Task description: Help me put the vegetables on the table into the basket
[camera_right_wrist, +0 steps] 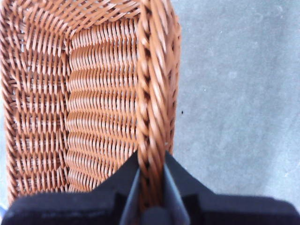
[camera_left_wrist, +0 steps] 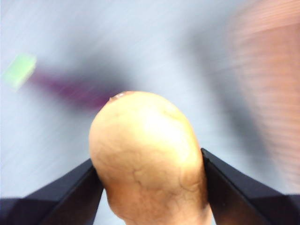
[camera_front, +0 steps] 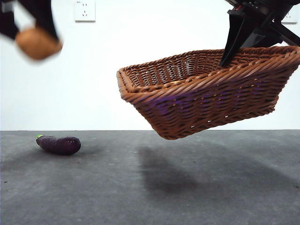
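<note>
Holding the potato (camera_front: 37,43) high at the left, my left gripper (camera_left_wrist: 150,176) is clamped on it. My right gripper (camera_right_wrist: 151,180) pinches the basket (camera_front: 206,93) rim, lifted above the table (camera_front: 150,187). I read no writing. The purple vegetable (camera_front: 59,144) lies on the table.

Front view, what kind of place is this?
Probably a lab test bench: a bare grey table, a plain white wall with a socket, and only props, a basket and an eggplant.
</note>
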